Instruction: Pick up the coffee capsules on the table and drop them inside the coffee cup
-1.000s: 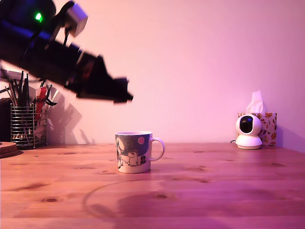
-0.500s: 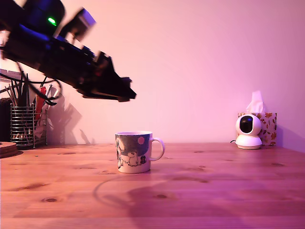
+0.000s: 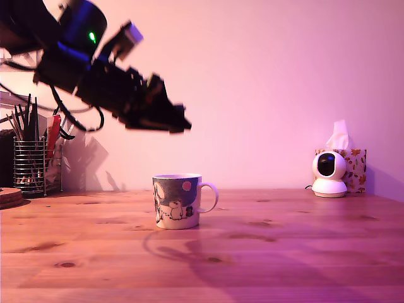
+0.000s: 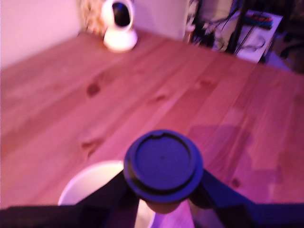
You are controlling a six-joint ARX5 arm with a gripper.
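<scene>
In the exterior view the arm comes in from the upper left, its dark links partly cut off by the frame edge and blurred, and slopes down toward the right so that the pincer hangs in the air above the coffee cup, clear of its rim. From this side the pincer is a dark blur, and neither its jaws nor anything between them can be made out. The cup stands upright on the wooden bench, handle toward the exterior view's right; its inside is hidden. At the exterior view's left a wire utensil holder is half lost in shadow; far right sit a small white camera and a tissue box. In the wrist view the pincer is closed on a coffee capsule, whose broad, round blue-looking rim faces the lens and hides most of its body. Behind it the cup's white mouth is partly covered and cut off.
</scene>
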